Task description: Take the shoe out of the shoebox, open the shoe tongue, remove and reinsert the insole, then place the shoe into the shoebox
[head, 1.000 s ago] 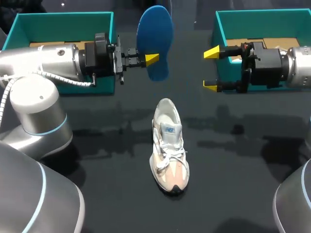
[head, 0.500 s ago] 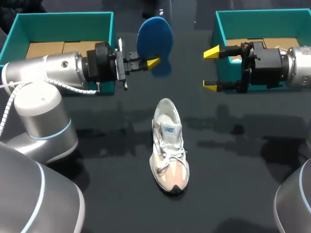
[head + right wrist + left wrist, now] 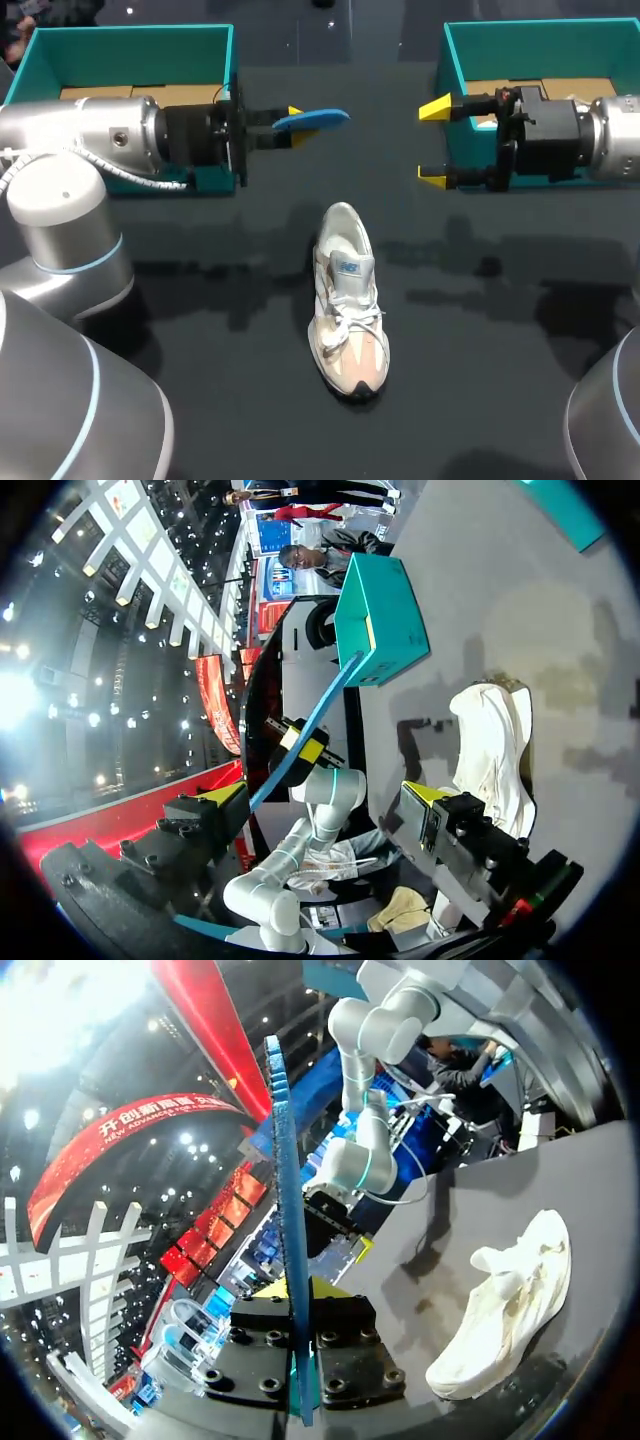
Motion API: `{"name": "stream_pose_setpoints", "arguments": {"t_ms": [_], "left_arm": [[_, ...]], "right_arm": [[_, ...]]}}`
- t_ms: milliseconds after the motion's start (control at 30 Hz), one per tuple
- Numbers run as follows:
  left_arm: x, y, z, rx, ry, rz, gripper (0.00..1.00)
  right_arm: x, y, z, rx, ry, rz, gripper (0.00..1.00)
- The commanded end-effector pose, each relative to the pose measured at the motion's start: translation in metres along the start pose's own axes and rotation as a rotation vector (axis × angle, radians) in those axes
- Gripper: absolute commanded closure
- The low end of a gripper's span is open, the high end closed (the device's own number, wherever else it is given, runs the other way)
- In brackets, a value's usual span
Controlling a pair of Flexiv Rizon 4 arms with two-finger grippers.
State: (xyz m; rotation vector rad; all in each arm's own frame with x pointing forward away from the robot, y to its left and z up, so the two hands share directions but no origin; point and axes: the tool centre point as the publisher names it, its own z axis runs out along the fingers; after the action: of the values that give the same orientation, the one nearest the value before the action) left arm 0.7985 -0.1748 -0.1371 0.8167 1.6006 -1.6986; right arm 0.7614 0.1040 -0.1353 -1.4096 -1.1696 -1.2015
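A white and beige shoe lies on the black table, toe toward the front edge; it also shows as the shoe and the shoe in the wrist views. My left gripper hovers above the table behind the shoe, shut on a blue insole that lies level and edge-on. In the left wrist view the insole stands between the gripper's yellow tips. My right gripper hangs open and empty at the right, facing the left one; its gripper looks toward the insole.
One teal shoebox stands at the back left behind my left arm, another teal shoebox at the back right behind my right arm. The left shoebox is seen past the shoe in the right wrist view.
My left wrist has rolled, turning the insole from upright with its face to the camera to level and edge-on. The shoe and right arm have not moved.
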Motion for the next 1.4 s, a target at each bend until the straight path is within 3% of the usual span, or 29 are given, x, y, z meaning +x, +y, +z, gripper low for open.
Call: {"name": "stream_pose_setpoints", "arguments": {"t_ms": [33,533,967,1400], "left_arm": [[0.001,0.003,0.003,0.010,0.009,0.113,1.00],[0.006,0.007,0.017,-0.024,-0.013,0.437,1.00],[0.006,0.011,0.029,-0.047,0.033,0.565,1.00],[0.005,0.011,0.029,-0.038,0.039,0.578,1.00]], "right_arm": [[0.000,0.000,0.002,-0.001,-0.001,0.000,0.00],[0.001,0.000,0.006,0.014,-0.016,-0.014,0.00],[0.003,-0.007,0.020,0.053,-0.023,-0.026,0.00],[0.003,-0.006,0.017,0.040,-0.023,0.001,0.00]]}}
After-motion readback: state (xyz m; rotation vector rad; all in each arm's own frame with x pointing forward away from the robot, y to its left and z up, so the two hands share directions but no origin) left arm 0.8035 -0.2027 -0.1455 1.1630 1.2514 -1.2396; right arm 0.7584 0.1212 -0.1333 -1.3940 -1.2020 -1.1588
